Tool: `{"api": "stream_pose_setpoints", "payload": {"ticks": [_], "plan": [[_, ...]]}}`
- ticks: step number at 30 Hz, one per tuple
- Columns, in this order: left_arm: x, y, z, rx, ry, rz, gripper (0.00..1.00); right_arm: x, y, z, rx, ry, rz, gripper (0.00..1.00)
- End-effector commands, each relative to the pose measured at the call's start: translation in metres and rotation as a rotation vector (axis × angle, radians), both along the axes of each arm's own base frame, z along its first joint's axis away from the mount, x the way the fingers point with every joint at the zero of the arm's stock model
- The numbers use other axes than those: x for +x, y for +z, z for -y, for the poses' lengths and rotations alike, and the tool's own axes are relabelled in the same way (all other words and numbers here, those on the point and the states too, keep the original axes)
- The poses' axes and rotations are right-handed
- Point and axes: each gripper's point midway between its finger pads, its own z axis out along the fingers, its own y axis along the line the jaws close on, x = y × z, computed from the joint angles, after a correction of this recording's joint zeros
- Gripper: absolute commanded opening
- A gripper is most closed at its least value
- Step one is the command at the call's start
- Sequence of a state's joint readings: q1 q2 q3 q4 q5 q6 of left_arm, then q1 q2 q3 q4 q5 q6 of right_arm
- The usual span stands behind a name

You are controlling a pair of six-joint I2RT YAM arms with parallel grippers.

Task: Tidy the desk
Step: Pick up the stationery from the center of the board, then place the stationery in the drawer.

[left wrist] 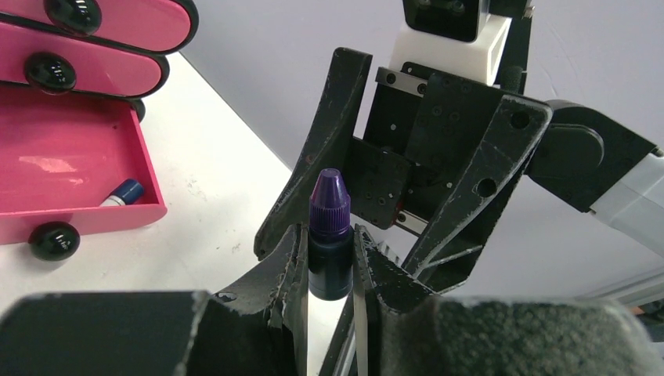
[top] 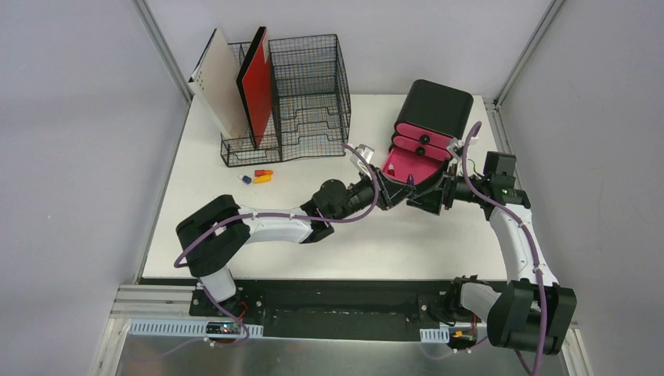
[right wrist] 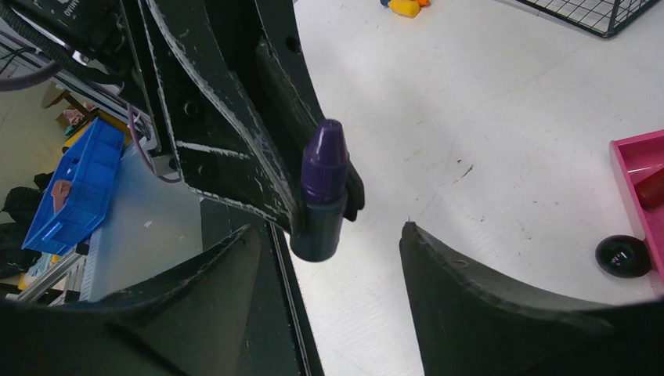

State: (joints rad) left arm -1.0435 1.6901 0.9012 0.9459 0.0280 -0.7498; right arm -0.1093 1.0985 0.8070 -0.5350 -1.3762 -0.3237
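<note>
Desk (top: 391, 247), left gripper (left wrist: 328, 262) nearly closed, pinching bottle (left wrist: 330, 210)

The desk (top: 438, 243) top is white, smooth and matt, with faint scuffs. The wire-mesh organizer (top: 313, 86) is thin black metal wire. The drawer (left wrist: 63, 157) is glossy pink plastic; its knob (left wrist: 53, 240) is polished black. The bottle (left wrist: 330, 258) has a dark, slightly glossy plastic body and a purple satin cap (left wrist: 330, 202). The fingers (left wrist: 288, 270) of the left gripper (left wrist: 329, 266) and of the right gripper (right wrist: 329, 231) are matt black plastic, grainy, with pale scratches at the edges.
</note>
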Motion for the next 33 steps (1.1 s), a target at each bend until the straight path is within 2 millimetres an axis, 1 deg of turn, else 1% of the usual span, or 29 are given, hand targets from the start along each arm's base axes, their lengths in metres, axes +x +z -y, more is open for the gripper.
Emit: {"api": "stream_pose_setpoints", "payload": {"ticks": [1, 13, 18, 21, 24, 29, 30, 31, 33], "plan": [[-0.001, 0.036, 0.009, -0.093, 0.008, 0.071, 0.0, 0.002, 0.007, -0.002, 0.01, 0.02, 0.04, 0.66], [-0.004, 0.036, 0.018, -0.11, -0.01, 0.062, 0.0, 0.003, 0.007, -0.002, 0.011, 0.018, 0.047, 0.37], [-0.005, 0.034, 0.02, -0.116, -0.017, 0.058, 0.0, 0.004, 0.008, -0.002, 0.009, 0.017, 0.053, 0.22], [-0.006, 0.033, 0.02, -0.119, -0.022, 0.057, 0.01, 0.004, 0.008, -0.002, 0.006, 0.014, 0.055, 0.15], [-0.007, 0.033, 0.019, -0.118, -0.025, 0.058, 0.07, 0.005, 0.008, -0.002, 0.002, 0.01, 0.056, 0.08], [-0.009, 0.032, 0.017, -0.117, -0.028, 0.069, 0.24, 0.004, 0.007, -0.001, -0.005, 0.013, 0.07, 0.02], [-0.01, 0.033, 0.016, -0.121, -0.029, 0.076, 0.29, 0.003, 0.008, -0.001, -0.007, 0.015, 0.073, 0.02], [-0.01, 0.033, 0.015, -0.122, -0.026, 0.081, 0.39, 0.003, 0.007, -0.001, -0.01, 0.016, 0.075, 0.02], [-0.01, 0.033, 0.012, -0.121, -0.022, 0.089, 0.48, 0.002, 0.006, 0.0, -0.015, 0.019, 0.078, 0.01]]}}
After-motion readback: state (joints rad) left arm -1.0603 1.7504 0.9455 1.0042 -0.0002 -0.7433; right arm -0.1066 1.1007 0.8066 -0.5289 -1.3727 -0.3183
